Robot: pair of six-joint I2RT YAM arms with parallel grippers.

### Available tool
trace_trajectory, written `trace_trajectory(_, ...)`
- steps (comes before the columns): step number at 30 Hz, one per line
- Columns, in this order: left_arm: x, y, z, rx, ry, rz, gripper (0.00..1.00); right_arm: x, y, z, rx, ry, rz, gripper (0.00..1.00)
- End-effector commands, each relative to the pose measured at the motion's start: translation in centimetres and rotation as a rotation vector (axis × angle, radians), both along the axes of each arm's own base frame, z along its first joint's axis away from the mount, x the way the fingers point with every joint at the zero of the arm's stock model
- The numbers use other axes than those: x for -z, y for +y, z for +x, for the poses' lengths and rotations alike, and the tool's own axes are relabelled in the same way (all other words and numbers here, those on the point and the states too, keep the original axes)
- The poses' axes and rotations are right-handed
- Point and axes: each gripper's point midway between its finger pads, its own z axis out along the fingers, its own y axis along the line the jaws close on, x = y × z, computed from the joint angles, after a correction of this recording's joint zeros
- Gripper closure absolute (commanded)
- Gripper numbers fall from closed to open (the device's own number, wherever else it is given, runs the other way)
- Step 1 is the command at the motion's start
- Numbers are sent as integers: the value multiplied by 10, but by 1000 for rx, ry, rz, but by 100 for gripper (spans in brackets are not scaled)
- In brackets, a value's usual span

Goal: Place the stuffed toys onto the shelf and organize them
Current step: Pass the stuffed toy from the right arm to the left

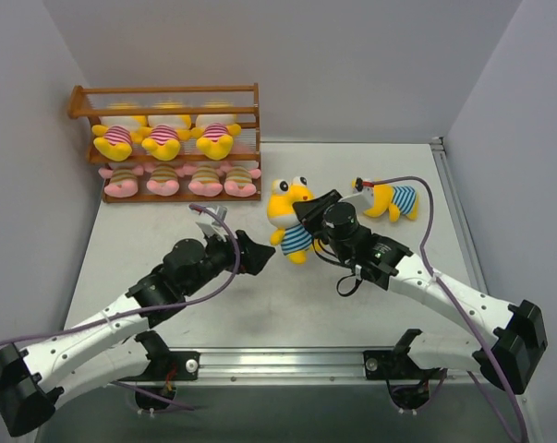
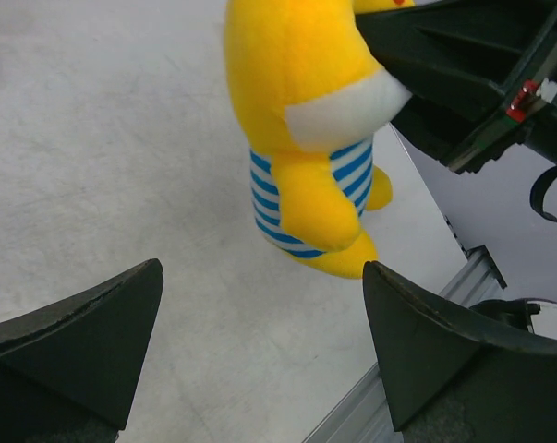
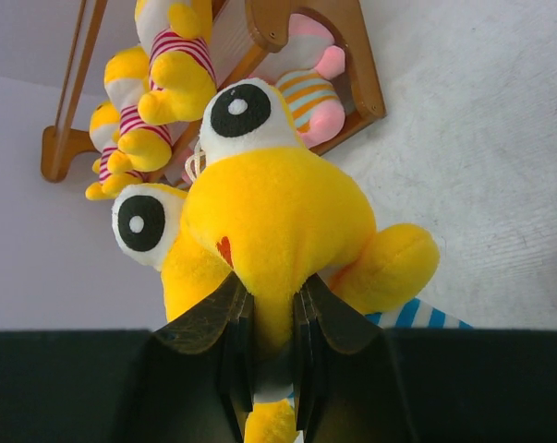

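Shelf point(image 1: 167, 90): three yellow toys point(image 1: 164, 140) above four pink toys point(image 1: 181, 178); blue-striped toy point(image 1: 290, 214) upright, twin point(image 1: 395, 200) lying.

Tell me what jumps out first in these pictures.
A big-eyed yellow toy in a blue-striped shirt is held upright mid-table, its head pinched by the right gripper. At the back left, the wooden shelf holds a row of yellow toys above a row of pink ones. A second blue-striped toy lies at the right.

Left arm point(image 1: 121, 314) is stretched forward-right. Left gripper point(image 1: 262, 253) has its jaws wide apart with nothing between them. Right arm point(image 1: 444, 291) reaches forward-left, right gripper point(image 3: 271, 293) clamped tight on the blue-striped toy point(image 1: 287, 201) at its head.
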Motion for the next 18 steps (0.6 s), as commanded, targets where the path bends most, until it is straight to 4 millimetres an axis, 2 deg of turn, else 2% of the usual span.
trace_trajectory(1,-25,-19,7,-59,-93,-104,3,-36,-9,6,80,-72,138,100)
trace_trajectory(3,-24,-38,-1,-18,-109,-104,3,-37,-9,6,78,-75,141,100)
trace_trajectory(6,-20,-53,0,4,-110,-76,3,-38,-9,4,72,-76,144,100)
trace_trajectory(11,-18,-66,7,7,-118,-83,3,-40,-11,0,65,-82,166,100)
trace_trajectory(18,-28,-82,11,32,-129,-142,3,-38,-10,-2,55,-80,173,100)
